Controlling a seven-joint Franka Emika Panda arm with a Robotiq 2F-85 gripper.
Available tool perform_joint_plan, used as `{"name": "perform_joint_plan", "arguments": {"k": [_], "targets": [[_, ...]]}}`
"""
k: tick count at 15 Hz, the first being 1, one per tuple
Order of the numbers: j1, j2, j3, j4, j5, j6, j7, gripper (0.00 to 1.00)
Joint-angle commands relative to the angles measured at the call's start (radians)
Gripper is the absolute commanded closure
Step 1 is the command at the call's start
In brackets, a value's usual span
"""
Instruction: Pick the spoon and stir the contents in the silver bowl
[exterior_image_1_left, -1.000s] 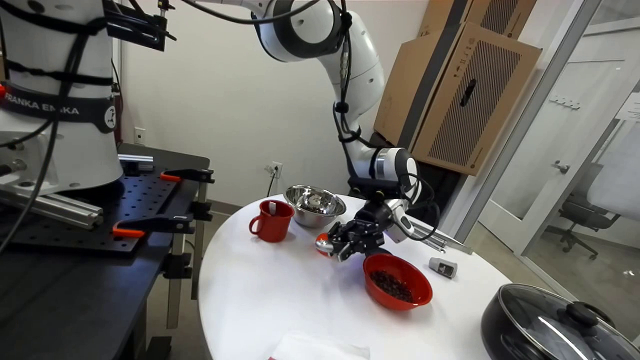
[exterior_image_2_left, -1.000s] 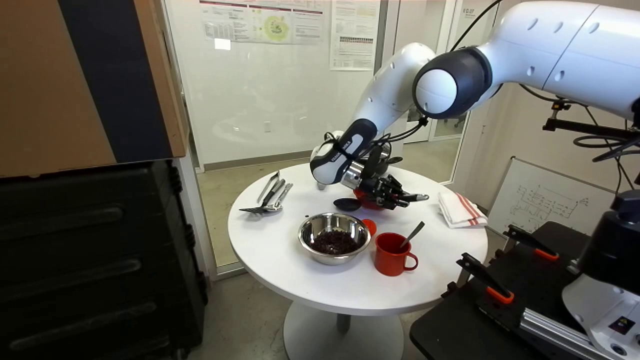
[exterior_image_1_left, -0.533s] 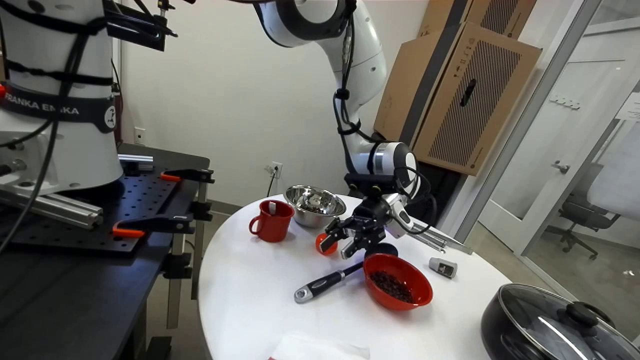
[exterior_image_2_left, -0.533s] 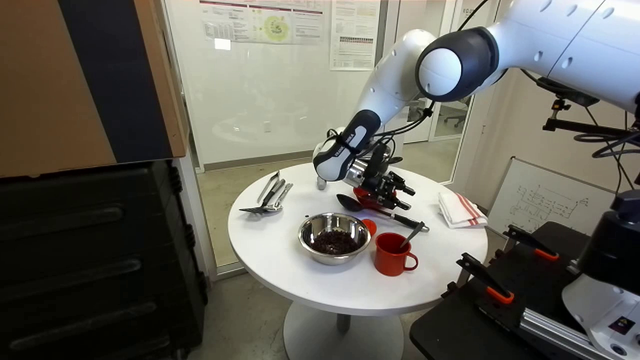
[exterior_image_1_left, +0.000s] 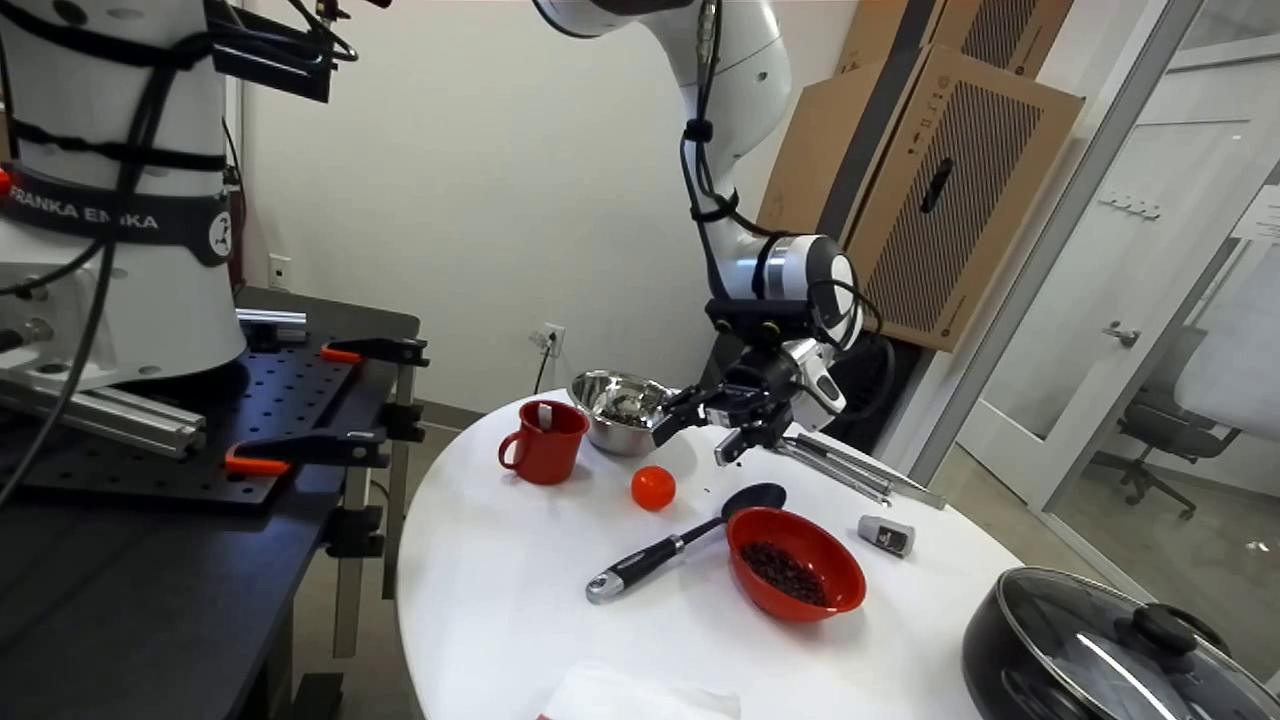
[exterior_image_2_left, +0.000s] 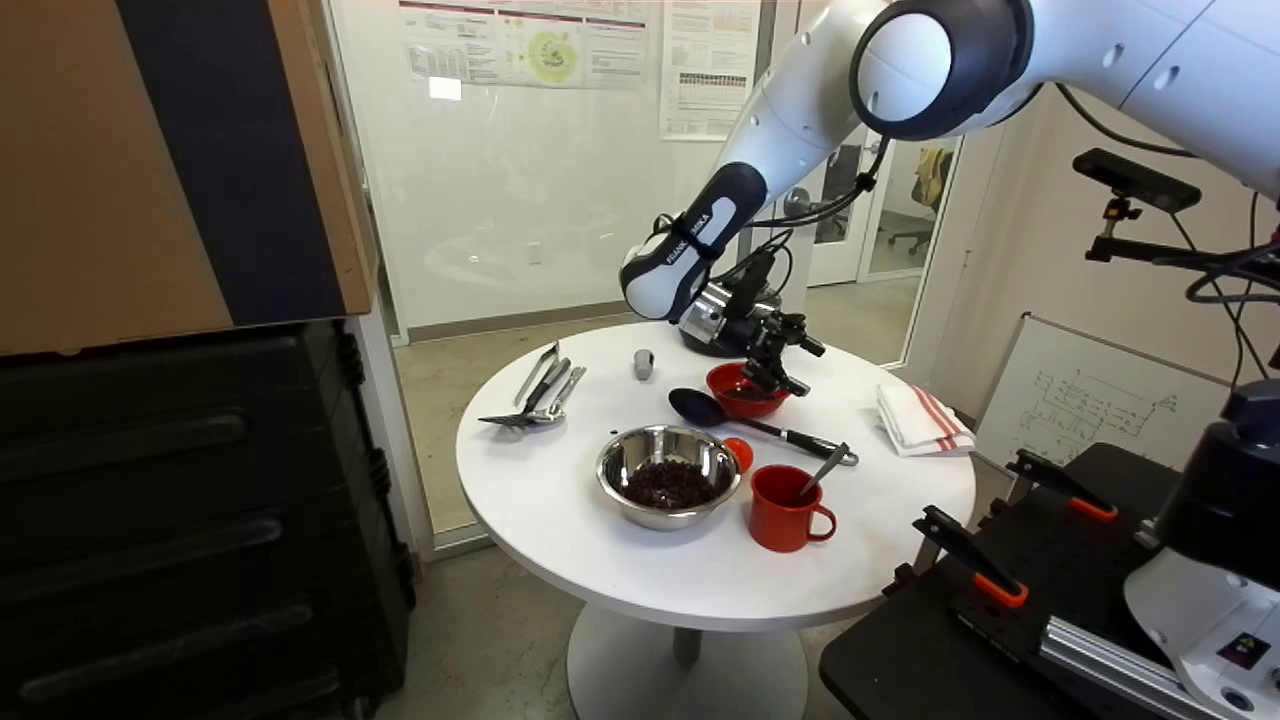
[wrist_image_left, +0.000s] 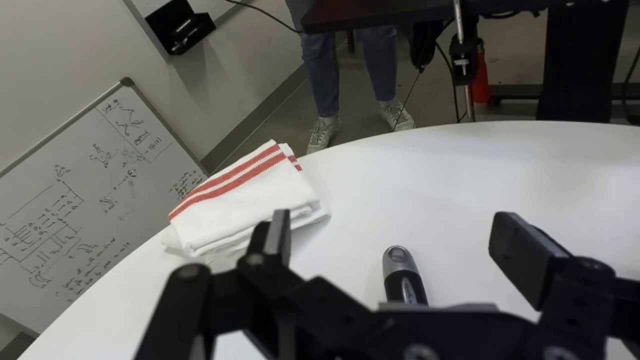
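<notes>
The spoon (exterior_image_1_left: 640, 565), black with a silver-tipped handle, lies flat on the white table beside the red bowl, its scoop pointing away from the handle's silver end. My gripper (exterior_image_1_left: 693, 445) hangs in the air above the table, jaws wide apart and nothing between them. In the wrist view, the end of the spoon's handle (wrist_image_left: 402, 280) shows on the table beyond and below the open gripper (wrist_image_left: 395, 240). The silver bowl (exterior_image_2_left: 668, 517) stands upright near the red mug, with dark small contents (exterior_image_2_left: 668, 485) inside; my gripper partly overlaps its edge in an exterior view.
A red bowl (exterior_image_1_left: 800, 603) of dark bits touches or nearly touches the spoon. Around stand a red mug (exterior_image_2_left: 780, 520) holding a utensil, a red-orange ball (exterior_image_1_left: 653, 488), a grey container (exterior_image_1_left: 886, 535), a lidded pot (exterior_image_1_left: 1030, 650), metal utensils (exterior_image_2_left: 540, 400) and a folded towel (exterior_image_2_left: 922, 420).
A second ago my gripper was shut on the spoon's handle. It has opened, the spoon has dropped flat on the table, and the arm has risen away from it.
</notes>
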Motion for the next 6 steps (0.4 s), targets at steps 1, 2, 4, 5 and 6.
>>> {"name": "perform_joint_plan", "arguments": {"k": [1,2,4,5,6], "targets": [[-0.007,0.004,0.012,0.010,-0.007,-0.007,0.004,0.00],[-0.008,0.007,0.012,0.010,-0.007,-0.006,0.004,0.00],[-0.009,0.016,0.011,0.010,-0.008,-0.006,0.005,0.00],[-0.009,0.018,0.011,0.010,-0.008,-0.005,0.005,0.00],[-0.009,0.018,0.011,0.010,-0.008,-0.005,0.005,0.00]]}}
